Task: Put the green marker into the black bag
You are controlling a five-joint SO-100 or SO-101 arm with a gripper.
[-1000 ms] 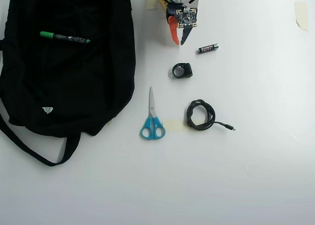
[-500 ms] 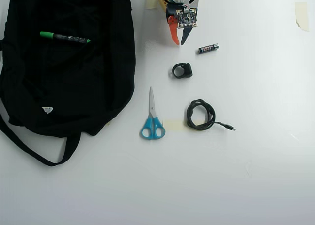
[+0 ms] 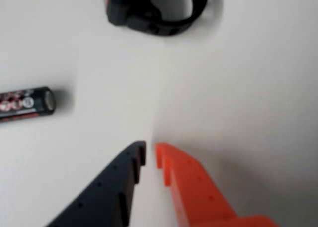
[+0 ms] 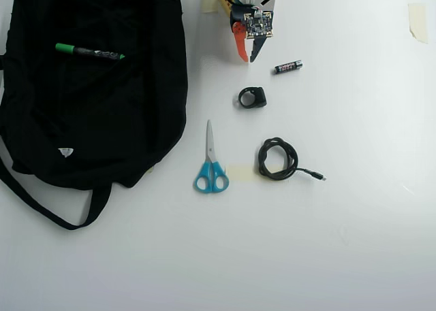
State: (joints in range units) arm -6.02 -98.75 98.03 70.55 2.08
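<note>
Jaws (image 4: 248,57) nearly closed and empty, mine hang over bare white worktop (image 4: 354,222) at the top of the overhead view, a thin slit between the orange and black tips (plain in the wrist view (image 3: 150,154)). Largest is the black bag (image 4: 88,113), spread on the left, with the green marker (image 4: 89,52) lying on its upper fabric. Blue-handled scissors (image 4: 210,168) and a coiled cable (image 4: 278,158) lie below me, a black ring (image 4: 252,97) nearer, a small battery (image 4: 288,67) just beside my tips.
</note>
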